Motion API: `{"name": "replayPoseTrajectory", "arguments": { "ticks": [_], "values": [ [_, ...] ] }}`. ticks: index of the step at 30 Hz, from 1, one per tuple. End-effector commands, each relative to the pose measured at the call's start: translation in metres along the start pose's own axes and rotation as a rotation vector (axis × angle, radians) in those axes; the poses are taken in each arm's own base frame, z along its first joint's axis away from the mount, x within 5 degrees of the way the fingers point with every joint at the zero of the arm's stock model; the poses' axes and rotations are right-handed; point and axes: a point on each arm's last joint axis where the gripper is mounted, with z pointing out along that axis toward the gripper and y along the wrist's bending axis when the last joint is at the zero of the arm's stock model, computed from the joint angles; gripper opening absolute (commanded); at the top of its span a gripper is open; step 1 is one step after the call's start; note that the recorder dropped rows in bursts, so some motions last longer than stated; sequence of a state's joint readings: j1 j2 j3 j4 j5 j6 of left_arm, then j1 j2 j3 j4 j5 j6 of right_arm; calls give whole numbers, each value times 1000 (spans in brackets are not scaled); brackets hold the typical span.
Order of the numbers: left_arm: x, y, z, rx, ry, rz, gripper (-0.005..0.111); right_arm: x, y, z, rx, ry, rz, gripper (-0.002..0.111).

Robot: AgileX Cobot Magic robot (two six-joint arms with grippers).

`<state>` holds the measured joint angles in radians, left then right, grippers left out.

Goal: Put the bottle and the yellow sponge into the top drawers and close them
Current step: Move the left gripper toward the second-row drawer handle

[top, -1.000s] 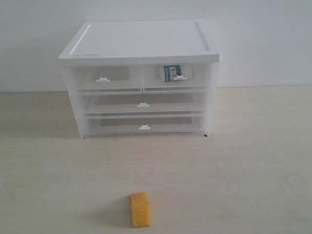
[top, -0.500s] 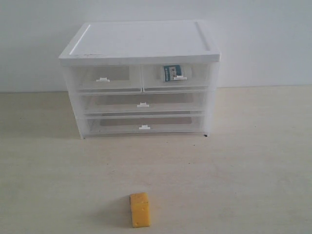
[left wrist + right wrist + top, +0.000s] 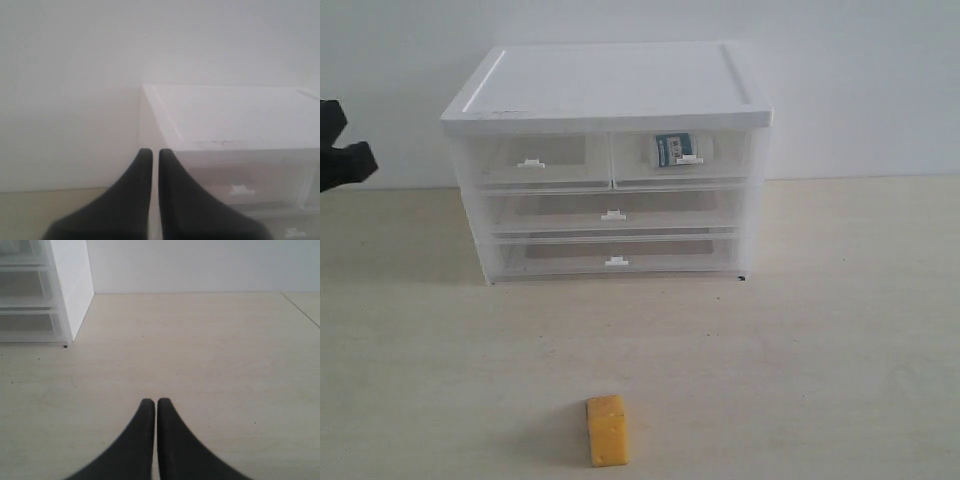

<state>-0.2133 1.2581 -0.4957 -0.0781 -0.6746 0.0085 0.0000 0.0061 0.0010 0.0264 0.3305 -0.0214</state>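
Although the bottle (image 3: pixel 672 150) already sits in the shut right top drawer (image 3: pixel 730 160), the yellow sponge (image 3: pixel 607 430) lies at lower centre on the bench (image 3: pixel 820 350), awaiting the left claw (image 3: pixel 151 151) or right claw (image 3: pixel 151 401), both clenched empty.

cabinet (image 3: pixel 610 85) on counter (image 3: pixel 820 350), at the back against wall (image 3: pixel 870 80) | top drawers (image 3: pixel 535 160) side by side under cabinet's top; bottle (image 3: pixel 672 149) in the right one | full-width drawers (image 3: pixel 613 212) stacked below them | sponge (image 3: pixel 607 430) on counter before cabinet, well apart
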Motion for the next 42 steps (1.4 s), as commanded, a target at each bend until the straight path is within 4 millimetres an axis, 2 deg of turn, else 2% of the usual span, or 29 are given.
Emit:
{"name": "replayPoseTrajectory", "arguments": {
  "ticks": [1, 5, 9, 13, 17, 20, 22, 24, 28, 35, 37, 42],
  "values": [
    [14, -14, 12, -51, -27, 37, 4, -1, 0, -1, 3, -12, -11, 0],
    [29, -36, 20, -14, -61, 34, 4, -1, 0, -1, 3, -12, -11, 0],
    [49, -53, 28, -4, -26, 21, 4, -1, 0, -1, 3, -12, -11, 0],
    [71, -70, 46, 49, 20, 39, 4, -1, 0, -1, 3, -12, -11, 0],
    [86, -77, 60, 72, 58, -106, 4, -1, 0, -1, 3, -12, -11, 0],
    [97, -86, 68, 139, 77, -67, 4, -1, 0, -1, 3, -12, -11, 0],
    [102, -94, 76, 194, 76, -36, 11, -1, 0, -1, 3, -12, -11, 0],
    [104, -98, 85, 211, 68, -28, 37, -1, 0, -1, 3, -12, -11, 0],
    [102, -99, 90, 203, 55, -37, 63, -1, 0, -1, 3, -12, -11, 0],
    [100, -90, 93, 99, -55, 68, 64, -1, 0, -1, 3, -12, -11, 0],
    [104, -86, 94, 57, -87, 60, 64, -1, 0, -1, 3, -12, -11, 0],
    [126, -86, 98, 50, -33, 76, 64, -1, 0, -1, 3, -12, -11, 0]
  ]
}}
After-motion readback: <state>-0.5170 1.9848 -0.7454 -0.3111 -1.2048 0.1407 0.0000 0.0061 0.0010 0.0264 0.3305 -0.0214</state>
